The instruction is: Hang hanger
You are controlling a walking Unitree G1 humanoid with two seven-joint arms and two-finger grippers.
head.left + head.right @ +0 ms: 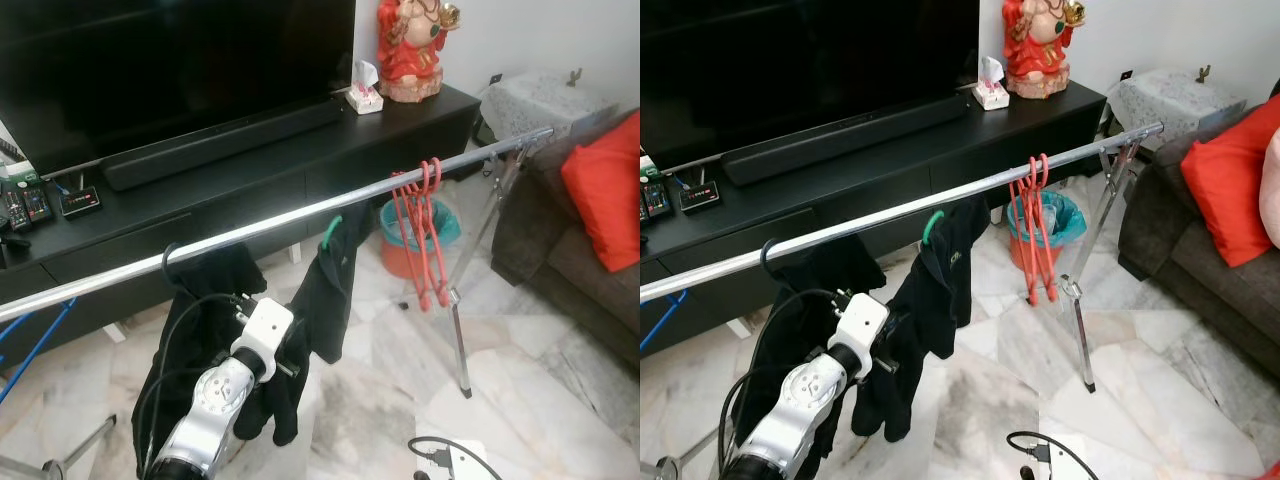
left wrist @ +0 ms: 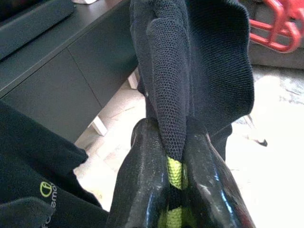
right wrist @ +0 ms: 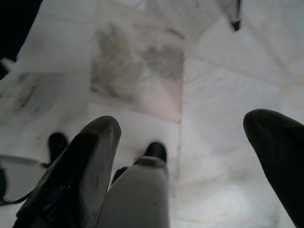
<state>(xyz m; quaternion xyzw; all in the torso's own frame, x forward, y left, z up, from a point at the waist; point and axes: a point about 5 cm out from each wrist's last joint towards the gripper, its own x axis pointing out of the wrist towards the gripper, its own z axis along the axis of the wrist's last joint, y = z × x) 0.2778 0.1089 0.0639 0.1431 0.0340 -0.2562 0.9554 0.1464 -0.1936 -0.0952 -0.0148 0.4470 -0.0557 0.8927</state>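
A chrome rail [image 1: 300,215] runs across the room at chest height. Just below it a green hanger hook [image 1: 330,232] carries a black garment [image 1: 330,290]. Further left on the rail hangs a second black garment [image 1: 195,300] on a dark hook. Several red hangers [image 1: 422,235] hang empty toward the rail's right end. My left gripper [image 2: 173,137] is shut on a fold of the black knit garment [image 2: 190,61], with a yellow-green stripe showing between its fingers. My left arm [image 1: 235,375] reaches up from below the rail. My right gripper [image 3: 185,128] is open, low over the marble floor.
Behind the rail stands a black TV console [image 1: 250,180] with a TV [image 1: 170,60], soundbar, remotes, tissue box and a red statue [image 1: 408,45]. A red-orange bin with a teal liner [image 1: 445,225] sits under the red hangers. The rack's leg [image 1: 460,340] and a sofa with a red cushion [image 1: 605,195] are on the right.
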